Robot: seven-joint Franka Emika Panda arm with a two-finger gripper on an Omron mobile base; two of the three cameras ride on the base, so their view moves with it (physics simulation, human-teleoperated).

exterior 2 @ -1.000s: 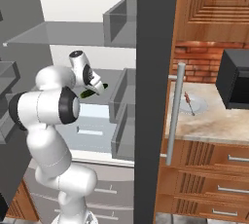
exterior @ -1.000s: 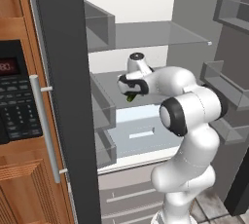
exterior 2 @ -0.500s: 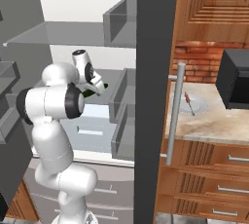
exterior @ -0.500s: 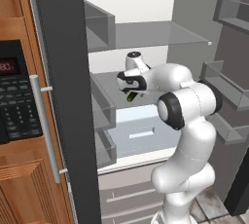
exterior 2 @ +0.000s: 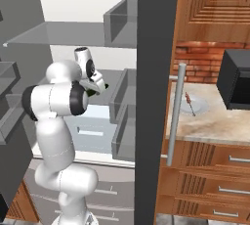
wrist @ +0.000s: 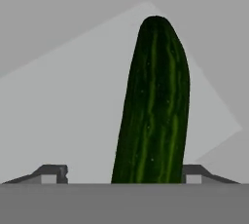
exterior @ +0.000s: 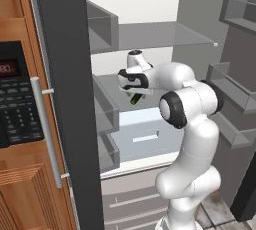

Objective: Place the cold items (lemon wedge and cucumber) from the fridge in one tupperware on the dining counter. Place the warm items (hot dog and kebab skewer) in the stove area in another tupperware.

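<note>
We see the gripper [exterior: 136, 94] inside the open fridge [exterior: 150, 34], over the middle glass shelf [exterior: 107, 81]. The cucumber [wrist: 153, 106] stands between the two fingertips [wrist: 51, 173] in the hand view, its far end pointing to 12 o'clock. The right fingertip is just beside its skin, the left one is apart, so the fingers are spread around it; we cannot tell if they pinch it. The kebab skewer [exterior 2: 189, 103] lies on a plate [exterior 2: 197, 105] at 3 o'clock on the wall counter [exterior 2: 210, 121].
</note>
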